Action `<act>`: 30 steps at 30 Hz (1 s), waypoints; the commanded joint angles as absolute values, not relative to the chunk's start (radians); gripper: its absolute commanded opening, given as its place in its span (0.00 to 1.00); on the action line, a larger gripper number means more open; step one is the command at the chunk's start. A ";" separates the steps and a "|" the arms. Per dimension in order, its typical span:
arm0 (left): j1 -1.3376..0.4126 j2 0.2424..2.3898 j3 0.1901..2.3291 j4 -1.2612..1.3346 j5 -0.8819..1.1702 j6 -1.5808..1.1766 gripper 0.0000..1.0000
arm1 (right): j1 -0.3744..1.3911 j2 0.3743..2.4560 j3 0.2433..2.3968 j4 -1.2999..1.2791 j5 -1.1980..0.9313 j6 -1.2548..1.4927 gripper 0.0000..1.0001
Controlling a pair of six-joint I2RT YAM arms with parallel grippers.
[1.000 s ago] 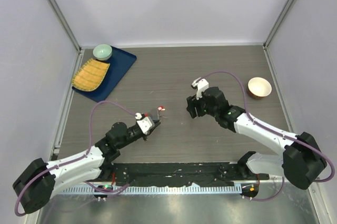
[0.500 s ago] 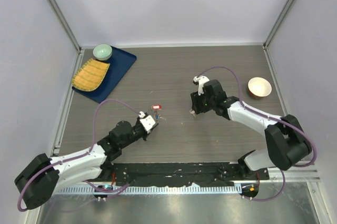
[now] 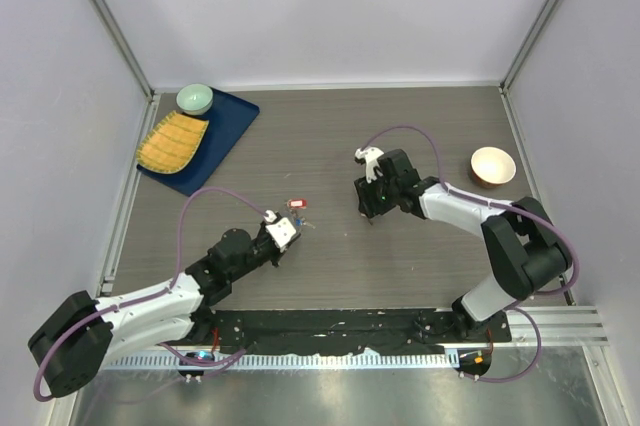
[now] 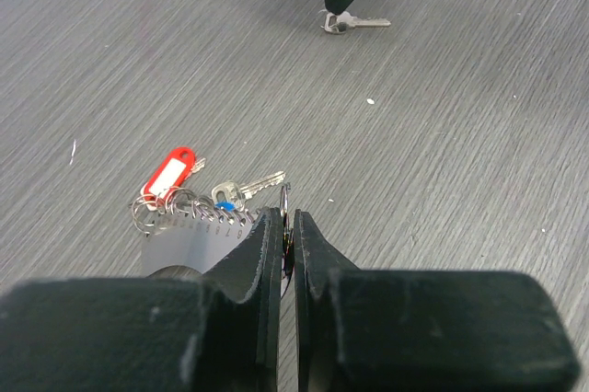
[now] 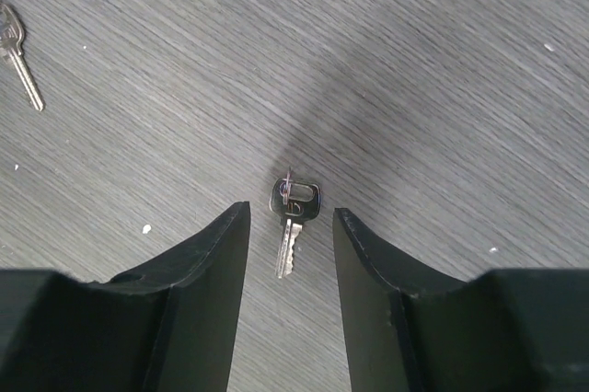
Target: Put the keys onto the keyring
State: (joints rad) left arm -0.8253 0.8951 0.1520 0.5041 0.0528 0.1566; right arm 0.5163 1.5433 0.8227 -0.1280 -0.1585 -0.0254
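Now the open right gripper (image 5: 290,211) is straddling the silver key (image 5: 295,200) and needing to close, while the left gripper (image 4: 285,214) is pinching the keyring (image 4: 179,205).

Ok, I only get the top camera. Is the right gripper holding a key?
Observer: No. The right wrist view shows the right gripper open, with the key lying flat under it, untouched.
Operator: Is anything on that key?
Observer: Yes, a small ring goes through its head.
Operator: What about the left one?
Observer: The left gripper looks shut on a thin loop of the keyring, next to its red tag.
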 commanded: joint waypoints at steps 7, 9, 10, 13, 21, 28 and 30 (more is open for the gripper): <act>-0.828 0.902 0.196 0.531 0.043 0.147 0.00 | 0.514 1.595 0.896 -0.109 -0.156 -0.029 0.45; -0.828 0.903 0.196 0.531 0.043 0.149 0.00 | 0.514 1.601 0.897 -0.110 -0.152 -0.025 0.45; -0.828 0.905 0.196 0.531 0.043 0.146 0.00 | 0.512 1.605 0.900 -0.110 -0.153 -0.026 0.44; -0.830 0.905 0.196 0.529 0.043 0.147 0.00 | 0.514 1.612 0.907 -0.117 -0.160 -0.023 0.42; -0.828 0.907 0.198 0.529 0.046 0.147 0.00 | 0.514 1.621 0.913 -0.123 -0.169 -0.014 0.39; -0.828 0.910 0.201 0.526 0.048 0.149 0.00 | 0.514 1.634 0.919 -0.124 -0.176 -0.011 0.38; -0.828 0.911 0.201 0.525 0.049 0.147 0.00 | 0.514 1.637 0.920 -0.123 -0.181 -0.011 0.38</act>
State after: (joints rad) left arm -0.8253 0.9062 0.1596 0.5026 0.0528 0.1566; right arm 0.5148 1.6291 0.8799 -0.1364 -0.1638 -0.0212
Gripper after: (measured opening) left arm 0.090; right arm 0.380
